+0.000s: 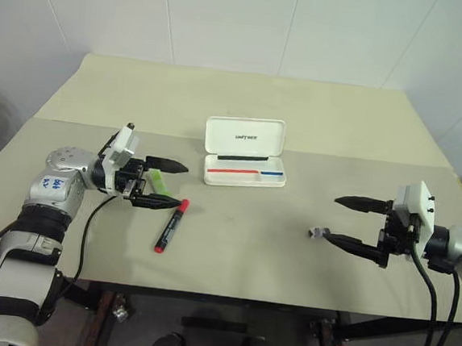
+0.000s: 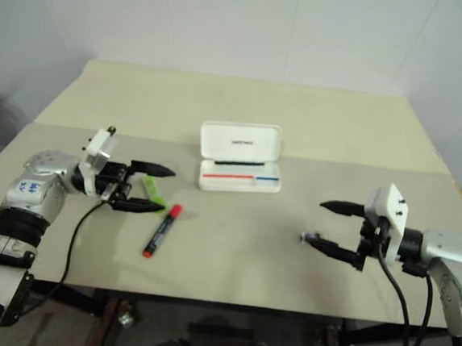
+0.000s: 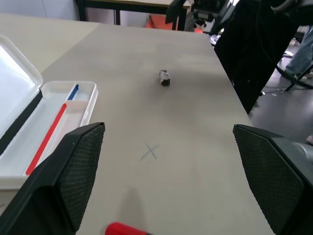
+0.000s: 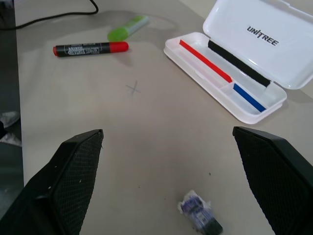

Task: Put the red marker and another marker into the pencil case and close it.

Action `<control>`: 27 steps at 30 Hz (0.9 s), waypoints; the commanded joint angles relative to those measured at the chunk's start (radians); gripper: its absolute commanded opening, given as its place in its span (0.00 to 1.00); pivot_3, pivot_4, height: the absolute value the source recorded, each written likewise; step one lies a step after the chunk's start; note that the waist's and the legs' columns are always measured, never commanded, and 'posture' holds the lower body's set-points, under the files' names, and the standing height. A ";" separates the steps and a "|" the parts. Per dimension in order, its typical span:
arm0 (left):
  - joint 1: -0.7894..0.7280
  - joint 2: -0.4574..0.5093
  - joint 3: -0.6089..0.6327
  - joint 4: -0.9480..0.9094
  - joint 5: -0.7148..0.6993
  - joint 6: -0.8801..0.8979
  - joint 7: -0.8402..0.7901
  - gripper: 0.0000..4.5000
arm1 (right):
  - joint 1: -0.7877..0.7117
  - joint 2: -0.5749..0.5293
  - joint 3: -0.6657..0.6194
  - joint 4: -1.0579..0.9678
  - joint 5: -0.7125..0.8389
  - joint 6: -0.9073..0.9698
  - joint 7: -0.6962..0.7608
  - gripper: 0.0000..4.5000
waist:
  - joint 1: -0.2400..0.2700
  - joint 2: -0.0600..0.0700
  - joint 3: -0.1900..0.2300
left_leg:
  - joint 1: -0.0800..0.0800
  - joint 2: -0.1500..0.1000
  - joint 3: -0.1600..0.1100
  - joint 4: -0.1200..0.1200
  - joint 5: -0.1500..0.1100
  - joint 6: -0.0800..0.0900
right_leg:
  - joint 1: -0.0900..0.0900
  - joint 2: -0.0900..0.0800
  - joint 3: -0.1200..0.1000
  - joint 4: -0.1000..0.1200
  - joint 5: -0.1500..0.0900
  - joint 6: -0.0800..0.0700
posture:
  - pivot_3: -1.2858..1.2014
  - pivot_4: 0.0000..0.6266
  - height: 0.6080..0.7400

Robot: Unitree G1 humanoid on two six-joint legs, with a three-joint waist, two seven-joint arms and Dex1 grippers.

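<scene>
White plastic, the case [image 1: 245, 152] sits open at the middle of your desk [image 1: 233, 246], toward the far side, its lid [image 1: 245, 135] tipped back with dark lettering on it and a red and a blue stripe in the tray.

Your red marker [image 1: 171, 225] lies on the desk left of centre and nearer than the case, red cap toward the far end, slanted so its tail points near and left. The green marker [image 1: 159, 184] lies just beyond it, toward the left, well apart from the case.

Your left end effector [image 1: 162, 185] hangs over that spot with its fingers spread wide, pointing right; the green marker shows between them and the red cap lies just beside the near finger [image 1: 157, 203]. You cannot tell from here whether either finger touches anything, and nothing is pinched.

Your right end effector [image 1: 346, 222] hovers at the right of the desk, pointing left, fingers also spread wide and empty. A small dark scrap [image 1: 316, 232] lies on the desk just beside its near fingertip.
</scene>
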 commanded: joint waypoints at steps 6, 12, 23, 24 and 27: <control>-0.112 -0.082 -0.015 0.129 0.061 -0.066 -0.112 0.99 | 0.093 0.024 -0.101 -0.118 0.046 0.003 -0.076 1.00 | 0.001 0.000 0.000 | 0.000 0.000 0.000 0.000 0.000 0.000 | 0.000 0.000 0.000 0.000 0.000 0.000 | 0.52 0.24 1.00; -0.218 -0.173 -0.017 0.295 0.207 -0.125 -0.040 0.99 | 0.119 0.038 -0.101 -0.174 0.064 0.025 -0.119 1.00 | 0.001 0.000 0.000 | -0.001 0.000 0.000 0.001 0.000 0.000 | 0.000 0.001 0.000 0.000 0.000 0.001 | 0.52 0.24 1.00; -0.392 -0.312 -0.035 0.575 0.452 -0.178 0.143 0.99 | 0.124 0.090 -0.090 -0.221 0.060 0.013 -0.188 1.00 | 0.002 -0.001 0.001 | -0.001 -0.001 -0.001 0.000 0.000 0.000 | 0.000 0.001 0.000 -0.002 0.001 0.001 | 0.52 0.24 1.00; -0.403 -0.318 -0.026 0.593 0.464 -0.180 0.154 0.99 | 0.137 0.095 -0.095 -0.235 0.063 0.016 -0.197 1.00 | 0.003 -0.001 0.001 | -0.002 -0.001 -0.001 0.000 0.000 0.000 | 0.000 0.001 -0.001 -0.002 0.001 0.001 | 0.52 0.24 1.00; -0.426 -0.342 0.005 0.630 0.493 -0.179 0.199 0.99 | 0.198 0.110 -0.111 -0.259 0.056 0.004 -0.208 1.00 | 0.013 -0.001 0.001 | -0.002 -0.001 -0.001 -0.001 0.000 0.001 | 0.000 0.001 -0.001 -0.003 0.001 0.002 | 0.52 0.24 1.00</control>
